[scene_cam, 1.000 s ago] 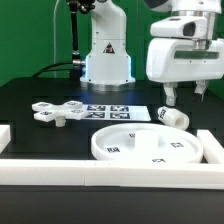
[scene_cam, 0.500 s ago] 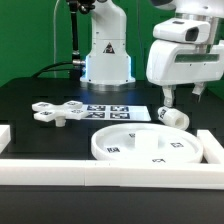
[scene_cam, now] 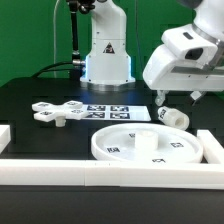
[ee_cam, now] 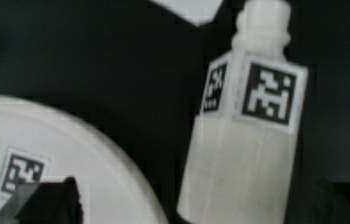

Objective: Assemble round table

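The arm is hanging tilted over the exterior view's right side of the bench [scene_cam: 30, 135], and its 2 jaws are standing spread, pinching nothing. Just under them the short leg [scene_cam: 172, 116] is lying on its side on the bench, close to the far edge of the round disc [scene_cam: 100, 152]. The wrist view is showing the leg [ee_cam: 243, 150] lengthwise, with 2 tags on it, and the rim of the disc [ee_cam: 39, 130] just beside it; I cannot tell if they are touching. The cross-shaped base [scene_cam: 57, 112] is resting well apart, toward the exterior view's left, beside the marker board [scene_cam: 118, 112].

I am judging that the step in hand is taking the leg. The danger is coming from its round shape: if 1 jaw is meeting it before the other, the leg may be rolling away, or against the disc rim. The tilt of the wrist is also making an uneven pinch likely, so the leg could be twisting in the jaws. Because the rim is so near, 1 jaw could be coming down on the disc and pushing it toward the white rail [scene_cam: 100, 178].
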Robot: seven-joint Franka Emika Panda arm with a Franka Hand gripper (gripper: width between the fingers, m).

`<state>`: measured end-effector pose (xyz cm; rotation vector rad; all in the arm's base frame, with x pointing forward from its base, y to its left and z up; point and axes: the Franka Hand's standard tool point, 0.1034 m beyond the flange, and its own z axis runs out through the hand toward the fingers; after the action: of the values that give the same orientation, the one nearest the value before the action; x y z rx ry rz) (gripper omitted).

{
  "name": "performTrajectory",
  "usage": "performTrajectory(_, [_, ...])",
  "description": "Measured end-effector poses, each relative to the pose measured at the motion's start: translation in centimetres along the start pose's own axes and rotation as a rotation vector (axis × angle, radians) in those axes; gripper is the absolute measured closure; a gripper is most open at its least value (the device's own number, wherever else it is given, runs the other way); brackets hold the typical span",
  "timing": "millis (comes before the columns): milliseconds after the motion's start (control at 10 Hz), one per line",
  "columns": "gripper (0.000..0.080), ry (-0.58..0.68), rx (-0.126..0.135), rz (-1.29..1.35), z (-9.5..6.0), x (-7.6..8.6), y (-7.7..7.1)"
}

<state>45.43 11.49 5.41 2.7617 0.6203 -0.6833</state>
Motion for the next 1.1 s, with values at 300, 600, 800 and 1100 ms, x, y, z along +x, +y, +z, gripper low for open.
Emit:
performTrajectory(300, [0.0151, -0.236, 0.005, 0.026, 0.4, 0.1, 0.0])
performTrajectory(600, [0.0151, -0.346, 0.017, 0.04, 0.5, 1.0, 0.0])
performTrajectory(800, [0.0151, -0.381, 0.069, 0.106, 0.8, 0.6, -0.6])
performTrajectory(1100, [0.0151, -0.429, 0.21, 0.26, 0.9, 1.2, -1.6])
